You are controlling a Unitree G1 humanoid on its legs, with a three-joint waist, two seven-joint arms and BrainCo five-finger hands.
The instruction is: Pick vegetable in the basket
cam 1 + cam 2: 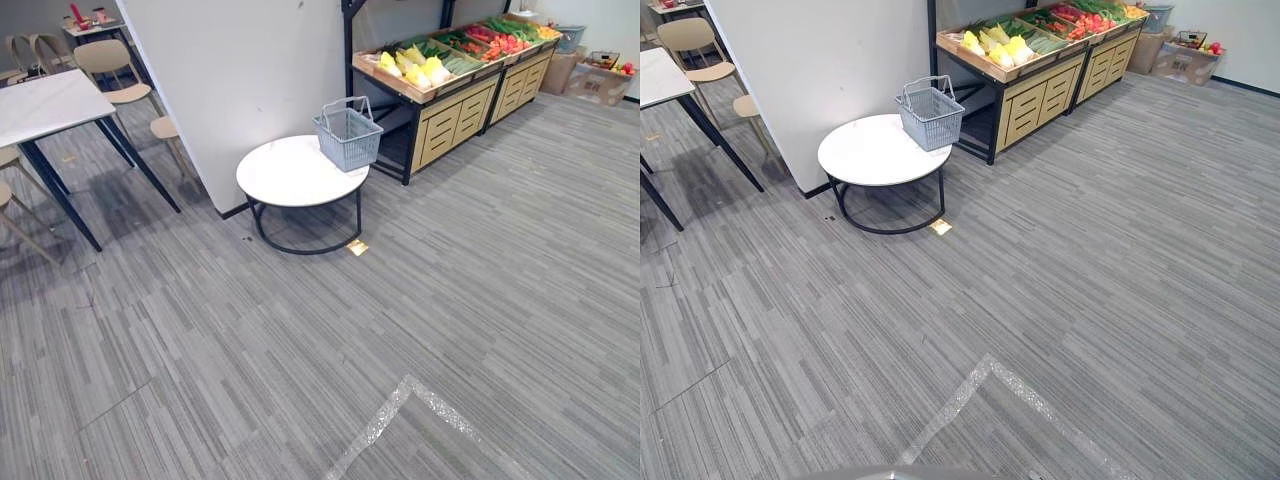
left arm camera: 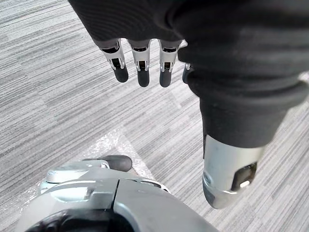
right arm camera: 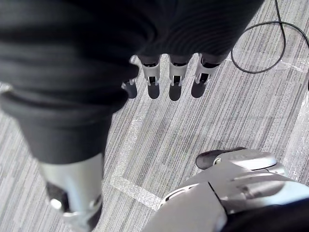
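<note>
A grey wire basket [image 1: 349,134] with its handle raised stands on the right edge of a round white table [image 1: 290,175]; I see nothing inside it. Behind it, a wooden produce stand [image 1: 440,75] holds yellow, green and red vegetables [image 1: 418,66] in trays. My left hand [image 2: 145,58] hangs over the grey carpet with straight fingers, holding nothing. My right hand [image 3: 174,77] hangs the same way, fingers relaxed and empty. Both hands are far from the basket and the stand.
A white wall panel [image 1: 240,70] rises behind the round table. A marble-topped table [image 1: 45,105] and beige chairs [image 1: 110,60] stand at the left. Cardboard boxes [image 1: 600,80] sit at the far right. A silver tape line [image 1: 400,410] crosses the carpet nearby.
</note>
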